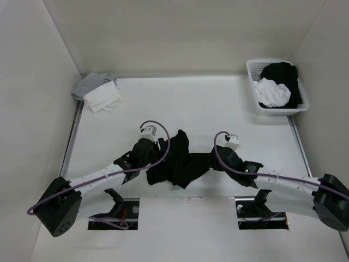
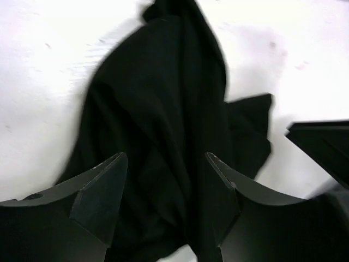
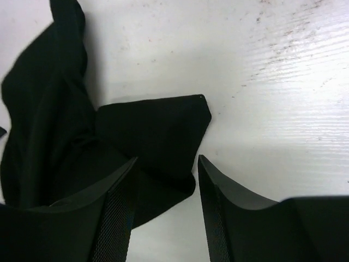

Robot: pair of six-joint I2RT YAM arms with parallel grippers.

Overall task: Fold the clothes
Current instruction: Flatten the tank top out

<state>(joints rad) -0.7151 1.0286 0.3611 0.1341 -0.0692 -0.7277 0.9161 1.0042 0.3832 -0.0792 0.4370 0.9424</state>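
Observation:
The clothes, a black shirt (image 1: pixel 182 164), lie crumpled in a heap on the white table between my two arms. My left gripper (image 1: pixel 160 157) is at the heap's left side. In the left wrist view its jaws (image 2: pixel 166 158) stand wide apart over bunched black fabric (image 2: pixel 163 98), gripping nothing. My right gripper (image 1: pixel 211 158) is at the heap's right end. The right wrist view shows it open (image 3: pixel 167 159), with a flat corner of the shirt (image 3: pixel 152 125) lying loose on the table just ahead of and partly between the fingers.
A white basket (image 1: pixel 278 111) holding black and white garments stands at the back right. A white cloth with thin loops (image 1: pixel 103 97) lies on a light grey cloth (image 1: pixel 90 83) at the back left. White walls enclose the table (image 1: pixel 218 103).

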